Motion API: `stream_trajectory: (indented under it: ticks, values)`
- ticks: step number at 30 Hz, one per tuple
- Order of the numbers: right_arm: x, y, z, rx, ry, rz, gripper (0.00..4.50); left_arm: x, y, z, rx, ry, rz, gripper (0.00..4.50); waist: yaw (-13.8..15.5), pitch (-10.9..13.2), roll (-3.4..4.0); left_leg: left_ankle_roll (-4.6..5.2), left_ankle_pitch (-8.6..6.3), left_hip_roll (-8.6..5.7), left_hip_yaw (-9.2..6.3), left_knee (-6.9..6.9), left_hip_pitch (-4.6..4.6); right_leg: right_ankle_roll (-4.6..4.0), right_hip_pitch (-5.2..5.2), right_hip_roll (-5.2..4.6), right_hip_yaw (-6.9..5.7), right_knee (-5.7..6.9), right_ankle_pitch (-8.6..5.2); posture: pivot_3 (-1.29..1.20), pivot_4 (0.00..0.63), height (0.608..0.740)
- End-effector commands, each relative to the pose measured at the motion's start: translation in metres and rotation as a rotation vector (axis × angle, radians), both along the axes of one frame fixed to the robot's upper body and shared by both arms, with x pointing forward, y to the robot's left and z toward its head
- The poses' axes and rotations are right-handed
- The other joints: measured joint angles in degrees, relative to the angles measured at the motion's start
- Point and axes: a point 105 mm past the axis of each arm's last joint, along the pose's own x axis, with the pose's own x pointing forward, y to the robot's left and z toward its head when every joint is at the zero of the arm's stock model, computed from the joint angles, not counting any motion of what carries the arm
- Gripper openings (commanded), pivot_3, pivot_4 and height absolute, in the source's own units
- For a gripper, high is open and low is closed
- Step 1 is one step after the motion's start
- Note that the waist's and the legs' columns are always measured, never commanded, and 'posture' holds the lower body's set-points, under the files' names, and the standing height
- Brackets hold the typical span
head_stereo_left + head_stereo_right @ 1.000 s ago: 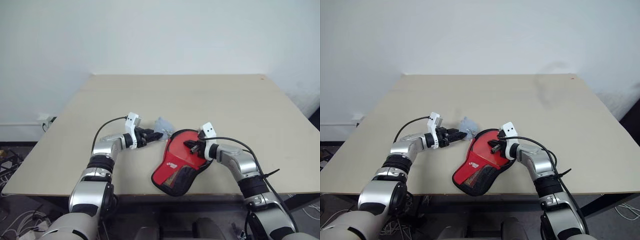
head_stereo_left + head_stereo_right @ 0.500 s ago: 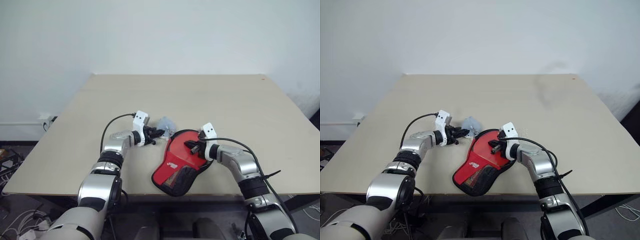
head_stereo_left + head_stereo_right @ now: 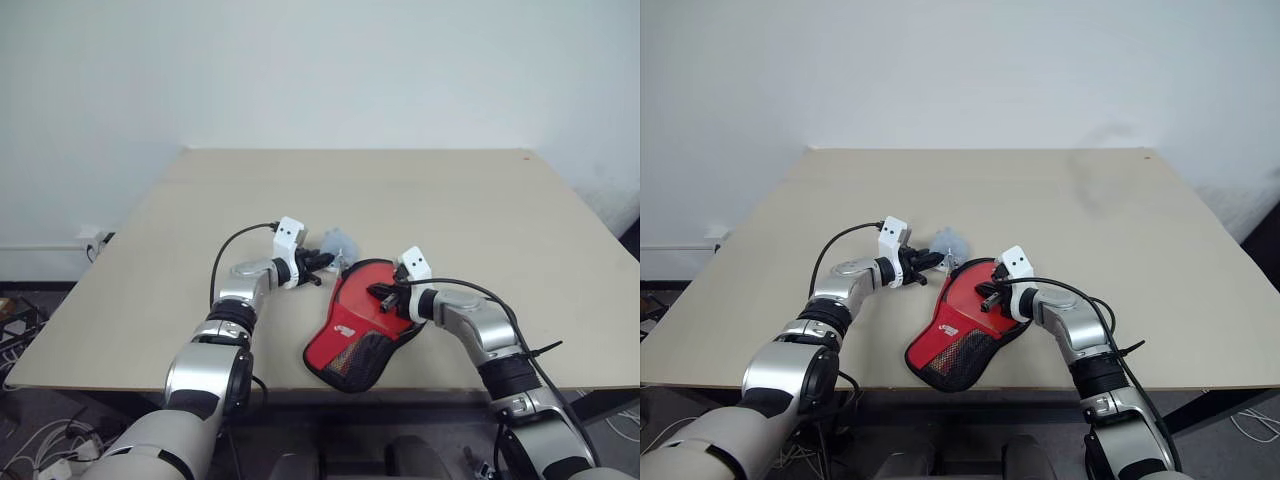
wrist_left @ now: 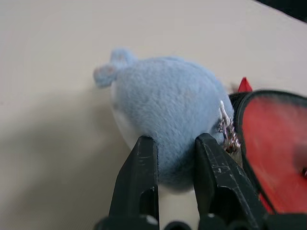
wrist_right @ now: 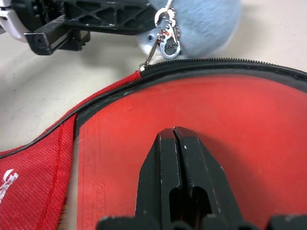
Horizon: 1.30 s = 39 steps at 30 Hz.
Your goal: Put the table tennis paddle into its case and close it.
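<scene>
Zipping step: my left claw point(image 4: 175, 158) is pinching the puff point(image 4: 168, 115); right claw point(image 5: 175, 143), shut empty, is pinning the case point(image 3: 360, 325) near the tabletop's point(image 3: 450, 200) front edge; pull steadily along the zip.

We see the case point(image 3: 362, 322) lying near the bench's point(image 3: 470, 200) front edge, its puff point(image 3: 338, 243) just behind-left.

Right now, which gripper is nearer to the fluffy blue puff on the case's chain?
Left. The left gripper has its fingers closed on the puff itself. The right gripper is shut and rests on the case window over the red paddle, apart from the puff.
</scene>
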Motion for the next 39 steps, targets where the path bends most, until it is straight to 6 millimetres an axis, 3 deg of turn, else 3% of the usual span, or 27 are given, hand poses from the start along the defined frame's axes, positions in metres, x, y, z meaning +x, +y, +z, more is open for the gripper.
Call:
stream_trajectory:
  ticks: [1, 14, 39]
  values:
    - [-0.009, 0.0, -0.024, -0.01, 0.084, 0.003, 0.0, 0.016, -0.009, 0.038, -0.057, -0.107, 0.018, 0.89, -0.04, 0.0, -0.03, 0.0, 0.0, 0.0, 0.01, 0.0, 0.0, 0.0, 0.0, 0.0, 0.0, 0.0, 0.0, 0.0, 0.0, 0.74]
    - [-0.013, 0.002, -0.04, 0.0, 0.043, 0.015, 0.0, 0.022, -0.022, 0.041, -0.106, -0.072, 0.066, 0.89, -0.05, -0.02, -0.46, -0.02, -0.01, 0.01, -0.03, 0.03, 0.13, 0.0, 0.06, 0.0, -0.04, 0.01, 0.0, 0.0, 0.0, 0.74]
    - [-0.017, 0.007, -0.04, 0.011, 0.037, 0.044, 0.0, 0.039, -0.026, 0.04, 0.032, -0.109, 0.28, 0.89, -0.06, -0.02, -0.55, -0.25, -0.14, 0.0, -0.1, 0.0, 0.21, 0.0, 0.07, 0.0, -0.1, 0.01, 0.0, 0.0, 0.0, 0.74]
